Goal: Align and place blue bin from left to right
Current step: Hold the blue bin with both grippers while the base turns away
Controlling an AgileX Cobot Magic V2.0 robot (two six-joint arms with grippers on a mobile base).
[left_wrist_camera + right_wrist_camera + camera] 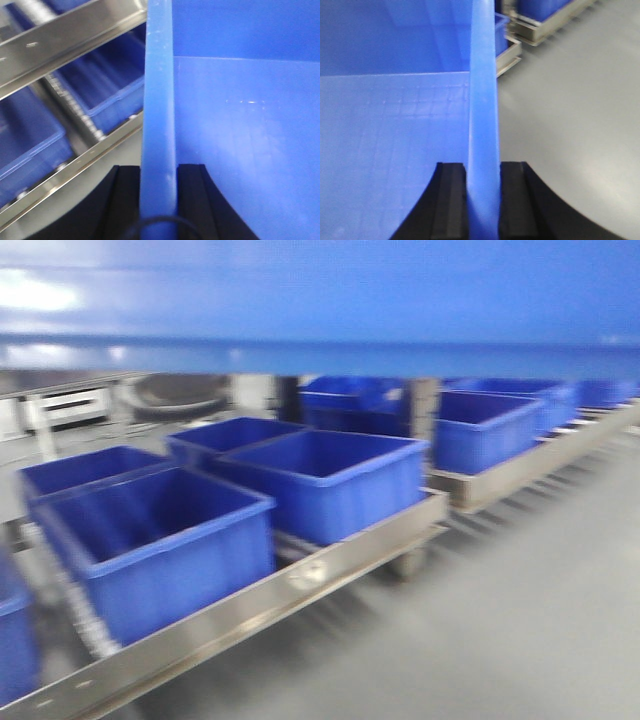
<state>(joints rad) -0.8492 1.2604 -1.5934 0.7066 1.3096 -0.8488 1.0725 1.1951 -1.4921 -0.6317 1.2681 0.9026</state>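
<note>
It looked like a warehouse or factory floor rather than a home. Open blue plastic crates [330,480] sat in rows on a long steel rack [300,575], with a line of rollers [75,107] between its rails (blurred, but plainly metal). A second rack [500,475] loaded with more crates ran on behind it, and the floor [520,620] was bare, smooth grey.

left gripper [160,171]: black, flared blocks, thin cable loop [143,223] | right gripper [483,169]: black, flared
</note>
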